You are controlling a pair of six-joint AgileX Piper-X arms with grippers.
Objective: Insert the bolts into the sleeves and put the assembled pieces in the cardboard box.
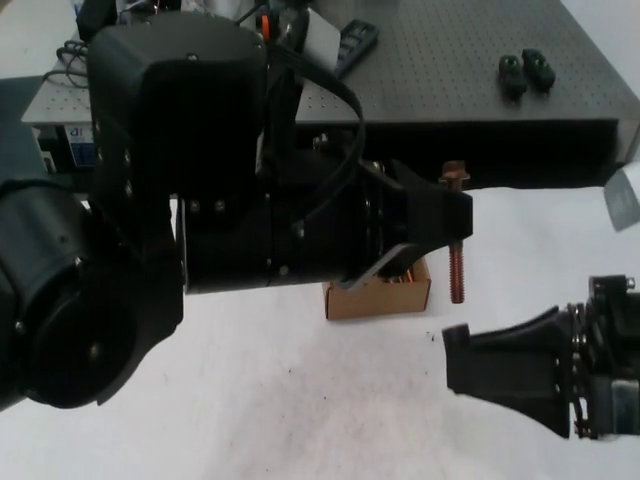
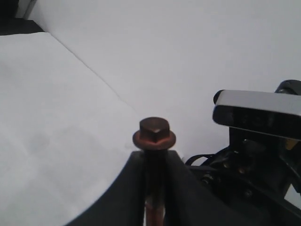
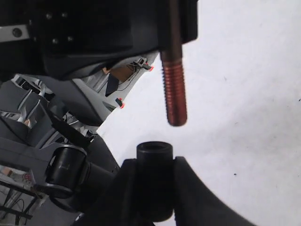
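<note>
Right claw is clenching a sleeve: a short black matte cylinder, standing upright between two dark plastic fingers with its hollow mouth facing up. Left claw is grasping a bolt by the shank, just under the head. The bolt is coppery metal with a hex head on a round flange, a smooth shank and a threaded lower end. It is hanging upright, its tip just above the sleeve mouth, apart from it and a little off to one side. Both claws are hovering above the counter, which is white and matte with tiny dark specks. Just behind the left claw, the box is sitting on the counter: brown cardboard, open top, something coppery showing at its rim, cannot tell what. Farther back a dark metal plate with a grid of small holes is carrying two small black pieces lying side by side.
</note>
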